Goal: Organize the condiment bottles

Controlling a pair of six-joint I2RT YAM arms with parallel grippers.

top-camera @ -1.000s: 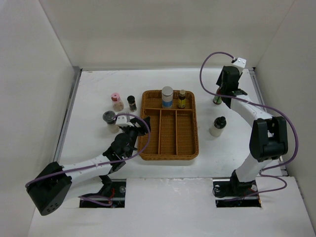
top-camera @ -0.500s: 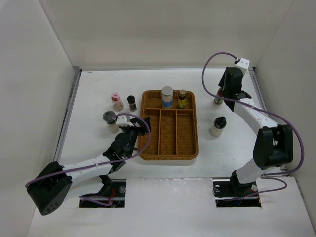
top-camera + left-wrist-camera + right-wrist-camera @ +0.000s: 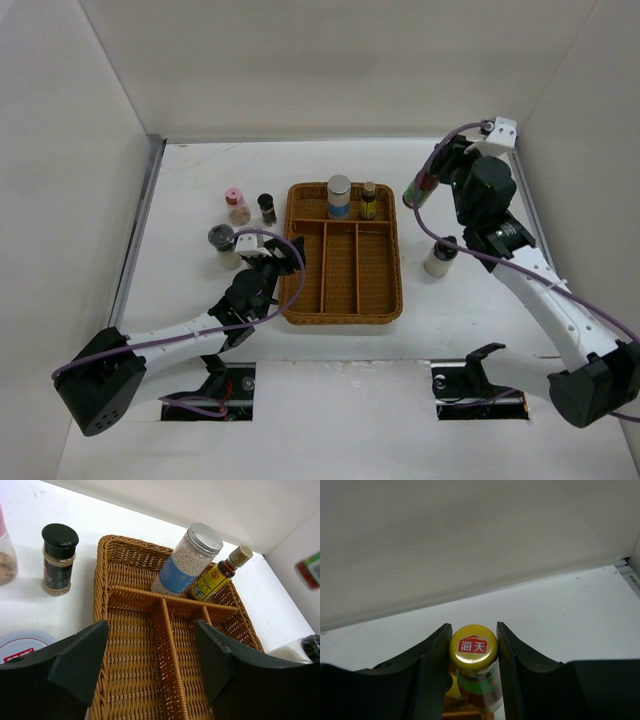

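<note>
A divided tray lies mid-worktop, with a wide jar and, on its right, a slim bottle standing in the rear cross compartment. Left of the tray stand a small jar and, just right of it, a shaker, with a lidded tub nearer the arms and the left fingers over the tray's left rim. To the right a stubby bottle stands on the worktop, and behind it a capped bottle sits between the right fingers, raised off the surface.
</note>
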